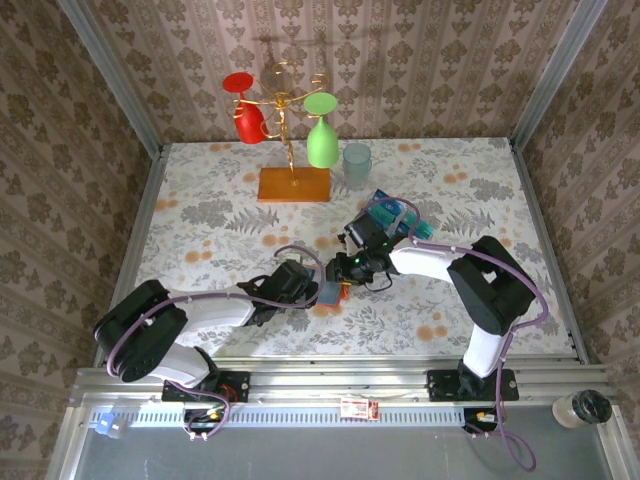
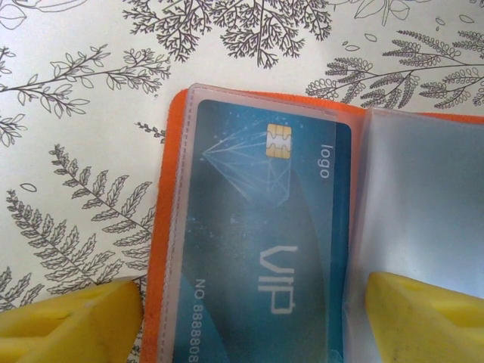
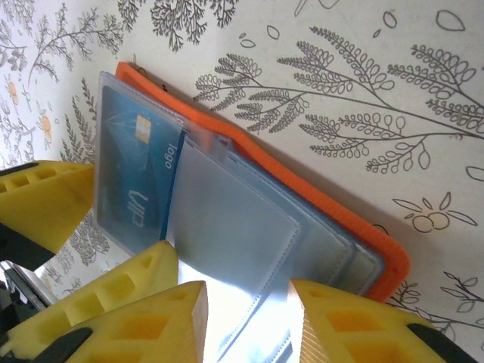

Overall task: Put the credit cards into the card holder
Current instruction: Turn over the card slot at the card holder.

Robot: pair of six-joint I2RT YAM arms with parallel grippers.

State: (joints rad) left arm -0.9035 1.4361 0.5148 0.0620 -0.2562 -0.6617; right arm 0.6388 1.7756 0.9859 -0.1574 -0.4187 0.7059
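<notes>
Left jaws stand wide and hold nothing. Their yellow fingers [image 2: 68, 318] straddle the left leaf of the card holder [image 2: 161, 227], which lies opened flat on the flowered tabletop [image 2: 91, 113] between the two arms. One finger sits just beside the orange edge and the other is low over the neighbouring leaf. Right jaws are parted only a little. The loose edge of an empty clear sleeve [image 3: 234, 219] runs into the gap between their fingers [image 3: 170, 325], and with daylight on both sides of it they do not appear to pinch it. A teal VIP card [image 2: 265, 242] sits square inside the left pocket, chip end toward the far edge. That card looks seated, and the step in hand is probably freeing the right jaws to fetch another. More blue and teal cards [image 1: 395, 213] lie in a loose pile farther out on the tabletop, beside the right arm's wrist. To do this well, the right jaws should draw straight back along the sleeve's plane, not upward, so the thin plastic is not dragged or folded. The left jaws would best press the holder flat to keep it from sliding or closing. The next card should go short edge first at a shallow angle into the empty sleeve.
</notes>
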